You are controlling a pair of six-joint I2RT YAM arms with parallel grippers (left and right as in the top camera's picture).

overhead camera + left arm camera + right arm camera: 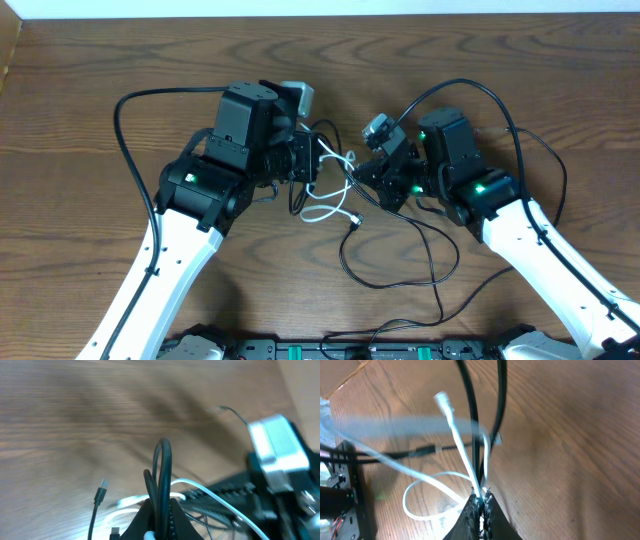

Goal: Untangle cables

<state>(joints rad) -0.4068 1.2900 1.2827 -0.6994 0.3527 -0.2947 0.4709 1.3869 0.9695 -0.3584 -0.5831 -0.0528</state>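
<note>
The left arm [165,250] reaches in from the near left corner of the table [90,60] and the right arm [540,240] from the near right corner. Both bend inward, so their wrists face each other near the middle of the tabletop. The left gripper [159,510] has its fingers pressed together on a doubled loop of the black cable [162,470], which stands up out of the fingertips. The right gripper [480,502] is likewise pinched tight, with strands of the white cable [462,452] running into its tips. Black cord passes close by, but whether it is also clamped cannot be told. The white cable lies in small loops between the two grippers, one white plug [442,400] lifted clear of the wood. The black cable trails from the tangle in a wide loop toward the near edge, and a small dark plug [102,485] hangs over the wood beside the left gripper.
</note>
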